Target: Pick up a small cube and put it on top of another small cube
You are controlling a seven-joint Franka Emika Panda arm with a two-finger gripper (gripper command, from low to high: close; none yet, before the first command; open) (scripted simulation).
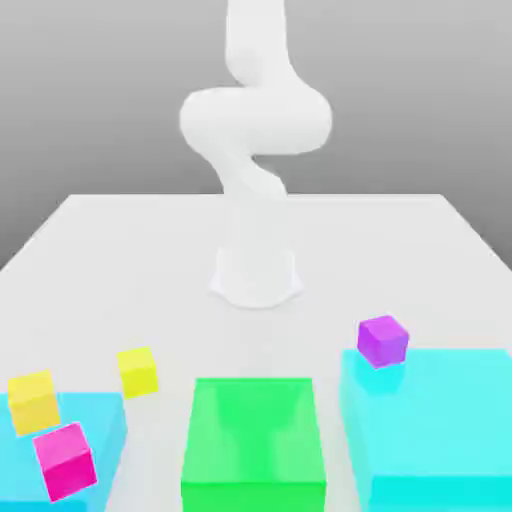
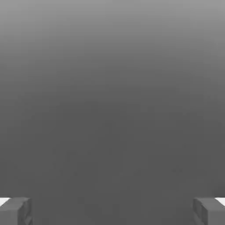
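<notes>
White table [image 1: 120, 250] pretty crowded lower left: gripper [image 2: 112, 213] wide open, holding nothing, could easily snag golden cube [image 1: 33, 398] instead of lemon-yellow cube [image 1: 137, 370].

The arm [image 1: 252, 150] stood on the tabletop [image 1: 120, 250] toward its far side. In front of it sat a large block [image 1: 255, 445]. Toward the exterior view's right, another large block [image 1: 440, 425] carried a small cube [image 1: 383, 340] on its far corner. Toward the exterior view's left, a third large block [image 1: 100, 425] carried two small cubes [image 1: 33, 400], while the small cube [image 1: 137, 371] rested on the tabletop just beside it.
</notes>
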